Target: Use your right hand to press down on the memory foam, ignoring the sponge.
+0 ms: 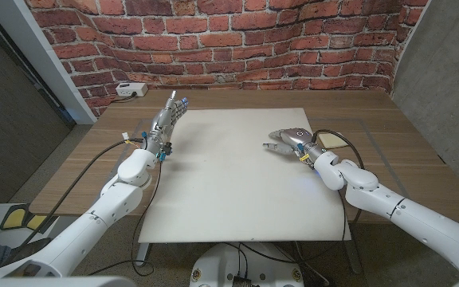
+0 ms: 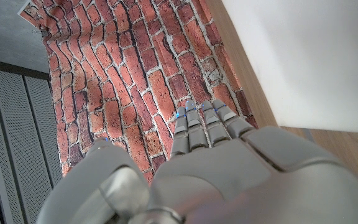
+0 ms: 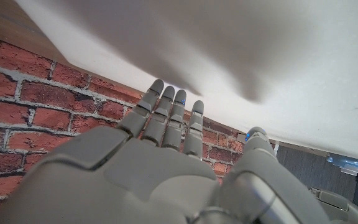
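Observation:
A large white mat (image 1: 237, 171) covers the middle of the wooden table (image 1: 389, 135). My right hand (image 1: 288, 140) hovers low over the mat's right part, fingers stretched out toward the middle, holding nothing. In the right wrist view its fingers (image 3: 166, 115) are straight and apart, over the white mat (image 3: 260, 50). My left hand (image 1: 166, 119) stands at the mat's left edge with fingers extended toward the wall, empty. In the left wrist view the left hand (image 2: 210, 155) points at the bricks beside the white mat (image 2: 309, 56).
A brick wall (image 1: 237, 40) closes off the far side of the table. A white socket box (image 1: 131, 90) with a cable sits at the back left corner. Cables run along both arms. Bare wood borders the mat on both sides.

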Motion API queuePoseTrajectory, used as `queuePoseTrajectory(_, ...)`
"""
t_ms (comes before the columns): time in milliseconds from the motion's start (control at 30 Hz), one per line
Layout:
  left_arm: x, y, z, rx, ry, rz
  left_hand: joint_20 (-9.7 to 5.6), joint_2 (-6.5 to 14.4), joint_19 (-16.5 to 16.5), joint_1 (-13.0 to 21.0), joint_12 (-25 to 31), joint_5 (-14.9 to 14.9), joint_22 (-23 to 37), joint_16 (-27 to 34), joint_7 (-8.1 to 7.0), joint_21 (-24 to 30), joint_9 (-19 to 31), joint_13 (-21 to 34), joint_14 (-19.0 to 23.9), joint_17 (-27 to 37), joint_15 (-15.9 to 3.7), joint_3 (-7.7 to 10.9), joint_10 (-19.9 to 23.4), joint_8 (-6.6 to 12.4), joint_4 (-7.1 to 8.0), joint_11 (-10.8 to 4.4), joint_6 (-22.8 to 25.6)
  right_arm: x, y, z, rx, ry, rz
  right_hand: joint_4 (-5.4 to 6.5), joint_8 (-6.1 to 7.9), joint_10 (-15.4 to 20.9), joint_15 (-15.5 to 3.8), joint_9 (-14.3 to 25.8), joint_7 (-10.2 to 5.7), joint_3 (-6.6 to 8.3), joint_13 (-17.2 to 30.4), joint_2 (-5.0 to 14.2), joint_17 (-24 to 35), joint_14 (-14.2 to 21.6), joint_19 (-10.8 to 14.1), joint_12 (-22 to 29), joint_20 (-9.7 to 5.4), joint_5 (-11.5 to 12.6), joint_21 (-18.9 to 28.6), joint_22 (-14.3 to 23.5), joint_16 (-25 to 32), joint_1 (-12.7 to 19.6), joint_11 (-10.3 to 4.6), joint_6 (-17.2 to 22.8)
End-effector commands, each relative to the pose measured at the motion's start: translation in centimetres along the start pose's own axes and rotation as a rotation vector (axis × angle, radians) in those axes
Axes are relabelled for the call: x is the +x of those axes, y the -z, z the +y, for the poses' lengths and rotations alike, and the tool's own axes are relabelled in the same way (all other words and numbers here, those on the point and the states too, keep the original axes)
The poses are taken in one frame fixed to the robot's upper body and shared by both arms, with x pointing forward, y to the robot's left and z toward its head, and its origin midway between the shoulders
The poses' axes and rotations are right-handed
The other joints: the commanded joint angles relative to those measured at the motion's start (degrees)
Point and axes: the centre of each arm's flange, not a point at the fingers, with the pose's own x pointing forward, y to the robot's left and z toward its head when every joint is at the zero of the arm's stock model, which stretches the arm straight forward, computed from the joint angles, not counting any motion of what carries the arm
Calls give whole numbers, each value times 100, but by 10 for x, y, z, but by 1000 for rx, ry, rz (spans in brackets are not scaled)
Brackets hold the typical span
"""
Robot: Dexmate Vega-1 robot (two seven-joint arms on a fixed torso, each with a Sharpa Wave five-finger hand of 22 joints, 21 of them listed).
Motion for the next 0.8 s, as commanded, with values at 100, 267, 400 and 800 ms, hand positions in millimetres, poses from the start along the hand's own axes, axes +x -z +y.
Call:
queuePoseTrajectory(100, 0, 2, 0, -5, 0, 0, 38, -15, 8, 3, -29, -17, 13, -10, -17, -9, 24, 9, 56, 13, -35, -28, 42, -9, 28, -3, 52, -3, -3, 16, -25, -25, 2, -19, -47, -82, 35, 26, -22, 74, 27, 54, 29, -127, 25, -75, 0, 8, -22, 17, -22, 63, 9, -71)
queuePoseTrajectory(267, -1, 2, 0, -4, 0, 0, 38, -11, 8, 7, -31, -20, 13, -12, -19, -12, 24, 9, 57, 13, -35, -31, 46, -14, 28, -19, 54, -4, -3, 23, -36, -46, 11, -76, -78, -196, 78, 25, -7, 114, 29, 54, 19, -235, 6, -124, 1, 12, -44, 16, -47, 160, -26, -149)
queuePoseTrajectory(400, -1, 2, 0, -5, -1, 1, 48, -8, 6, 10, -32, -22, 13, -13, -16, -14, 24, 9, 57, 13, -31, -32, 48, -15, 28, -16, 58, -4, -2, 26, -40, -56, 17, -113, -79, -200, 81, 25, -20, 148, 29, 68, 14, -241, 10, -126, 5, 15, -50, 15, -39, 236, -34, -157)
queuePoseTrajectory(800, 0, 3, -2, -6, 1, 4, 69, 2, -2, 18, -42, -28, 14, -13, -14, -22, 24, 10, 64, 13, -36, -37, 44, -19, 28, -9, 76, -3, 2, 32, -42, -96, 27, -179, -67, -201, 75, 24, -28, 196, 31, 59, 6, -244, 57, -128, 11, 15, -45, 14, -26, 370, -52, -139)
